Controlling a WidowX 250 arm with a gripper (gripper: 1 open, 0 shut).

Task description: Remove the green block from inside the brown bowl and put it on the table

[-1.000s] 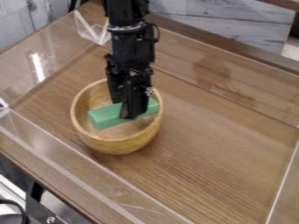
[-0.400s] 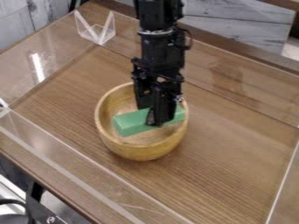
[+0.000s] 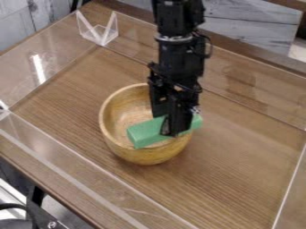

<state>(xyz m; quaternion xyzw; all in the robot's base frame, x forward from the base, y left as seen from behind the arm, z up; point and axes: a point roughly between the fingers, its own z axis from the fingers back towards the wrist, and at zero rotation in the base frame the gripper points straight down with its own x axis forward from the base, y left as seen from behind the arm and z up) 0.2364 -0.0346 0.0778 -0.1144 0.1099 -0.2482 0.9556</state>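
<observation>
Camera view, the only one we have, looks down across the table [image 3: 239, 152] from one corner. We see the black arm coming down from the top edge, nearly upright with a slight lean, its wrist section stacked above the gripper [image 3: 174, 119], which points steeply downward into the right side of the brown bowl [image 3: 120, 148]. The fingers [image 3: 162, 112] are closed on the green block [image 3: 153, 132], pinching it across its narrow width near its right end. We see the block tilted: its long axis runs from lower left to upper right in the picture, the left end low over the bowl's hollow, the right end raised and reaching over the bowl's right rim. Whether the low end touches the wood inside we cannot tell. Its broad flat face turns up toward us. The bowl sits on the tabletop, left of centre, well apart from the clear plastic walls [image 3: 36, 134] at the edges.
</observation>
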